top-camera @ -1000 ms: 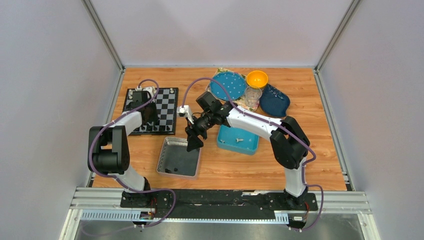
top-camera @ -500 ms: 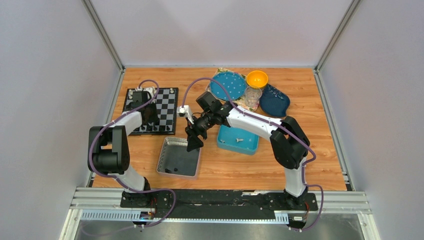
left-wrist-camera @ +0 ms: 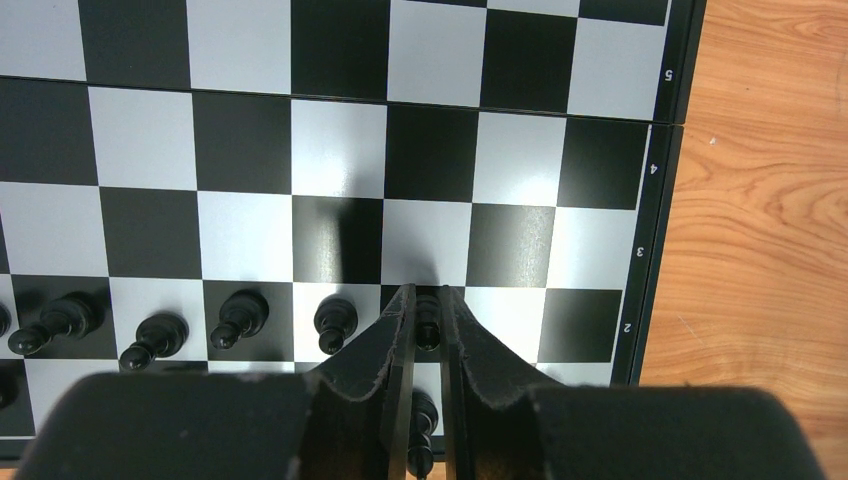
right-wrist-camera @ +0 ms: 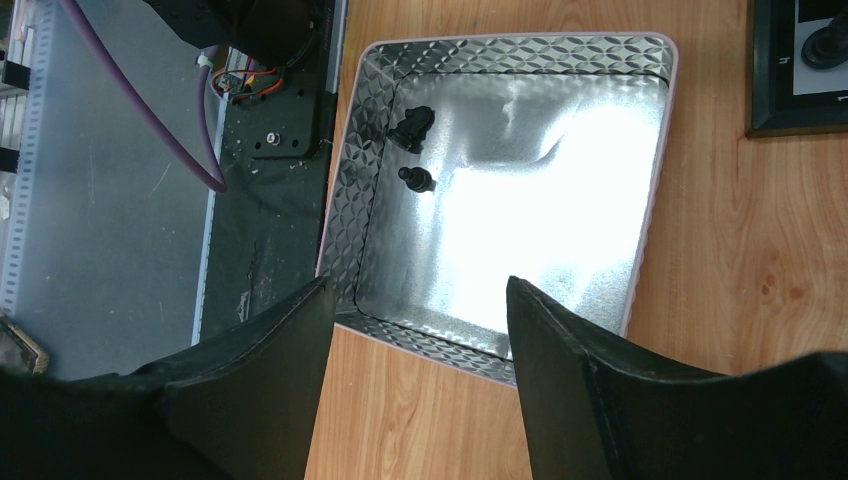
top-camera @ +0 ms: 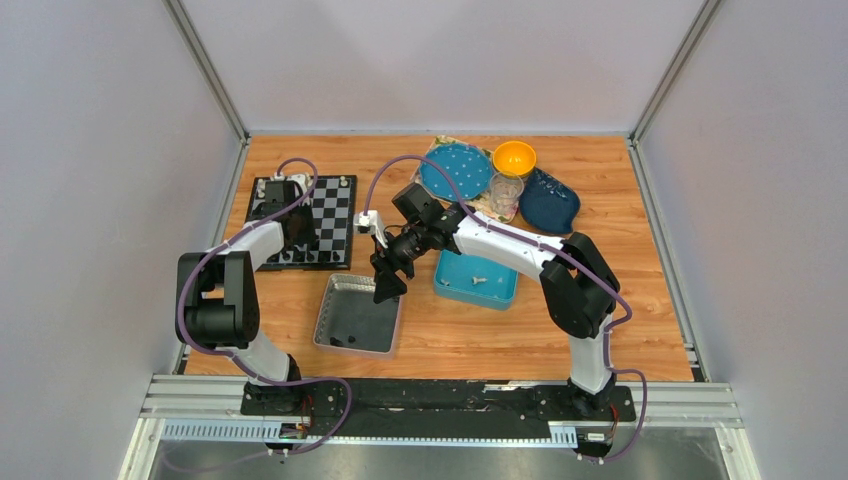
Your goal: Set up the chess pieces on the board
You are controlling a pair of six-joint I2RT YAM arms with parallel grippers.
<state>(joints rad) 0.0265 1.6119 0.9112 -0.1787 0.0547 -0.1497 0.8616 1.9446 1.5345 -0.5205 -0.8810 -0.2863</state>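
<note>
The board lies at the table's left, black-and-white checkered. A row of black chess pieces stands on its near rank. My left gripper is down over that row, shut on a black pawn that stands on a square; another black piece shows behind it. My right gripper hangs open over the far right corner of the silver tray, with nothing between its fingers. Two black pieces lie in that tray's near left corner.
A blue tray holding a small white piece sits right of the silver tray. At the back stand a dotted blue plate, an orange bowl, a glass and a dark blue plate.
</note>
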